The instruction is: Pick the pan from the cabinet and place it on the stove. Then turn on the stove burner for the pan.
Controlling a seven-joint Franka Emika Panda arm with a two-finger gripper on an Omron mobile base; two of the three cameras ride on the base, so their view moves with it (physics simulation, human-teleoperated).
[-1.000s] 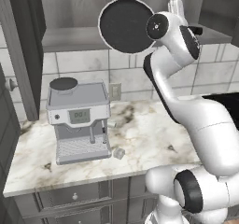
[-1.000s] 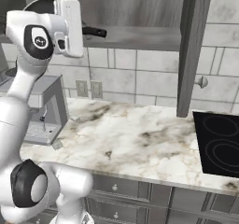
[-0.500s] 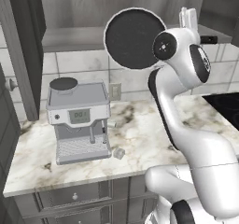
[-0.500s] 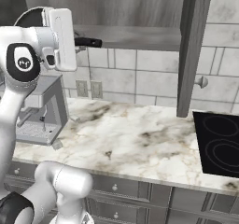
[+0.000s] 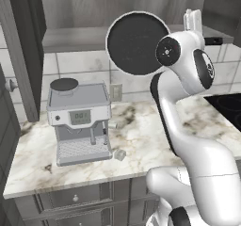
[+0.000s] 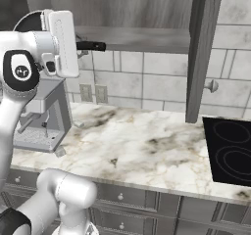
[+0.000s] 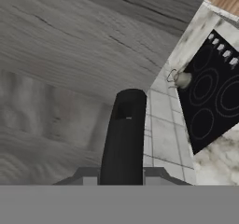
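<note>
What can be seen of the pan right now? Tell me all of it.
The pan is round and shallow with a matt black inside and a thin pale rim; its outer wall cannot be made out. It is held up in the air on edge, its black face turned toward the left base camera, in front of the open cabinet and above the coffee machine. Its long thin black handle runs out toward the stove side, and the pincer is shut on it. It rests on no shelf or counter.
</note>
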